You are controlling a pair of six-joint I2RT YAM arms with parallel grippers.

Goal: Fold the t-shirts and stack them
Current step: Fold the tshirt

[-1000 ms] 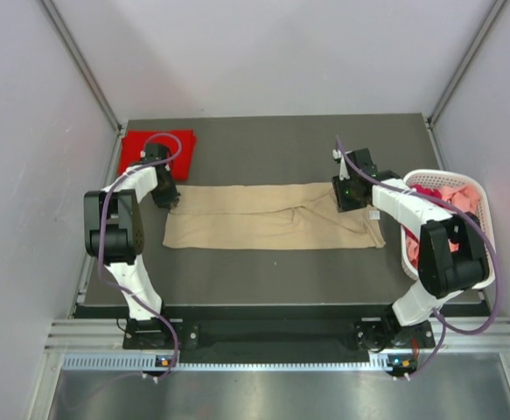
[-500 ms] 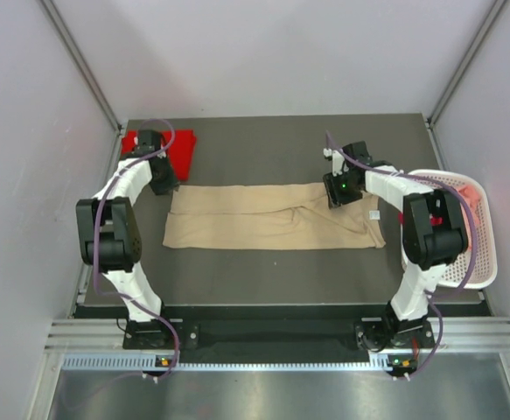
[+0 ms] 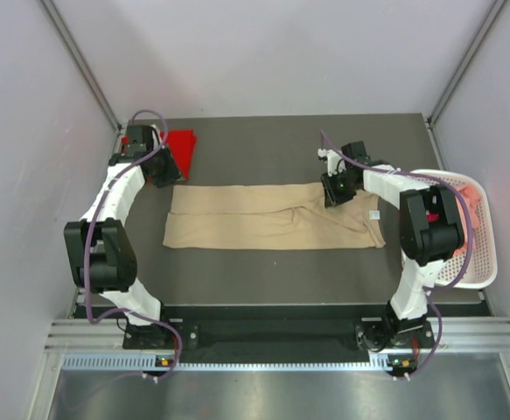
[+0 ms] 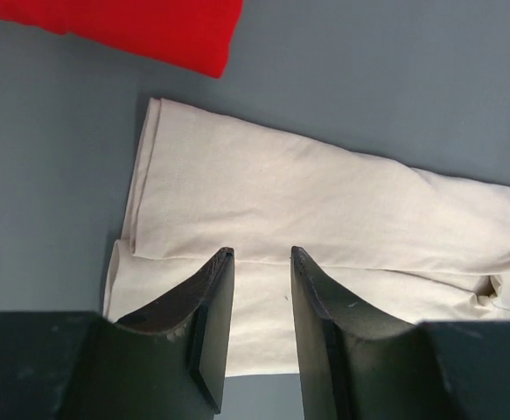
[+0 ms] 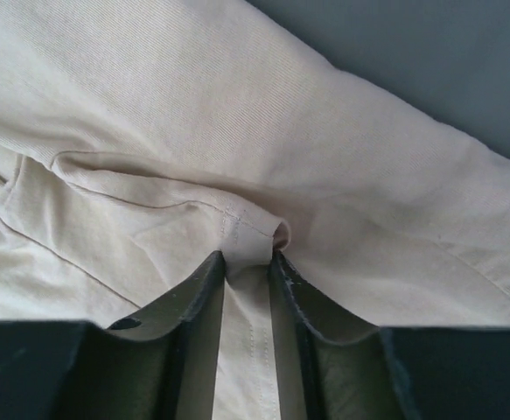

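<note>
right pincer (image 5: 248,258) pinches tan t-shirt (image 5: 193,105) sleeve ridge, likely to fold it; left pincer (image 4: 261,262) released, empty above left hem.

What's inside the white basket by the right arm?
Pink cloth shows at the white basket's far rim; the right arm hides much of the inside.

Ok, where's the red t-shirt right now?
Top view: the red t-shirt lies at the far-left corner of the table, beyond the tan t-shirt, partly under the left arm.
</note>
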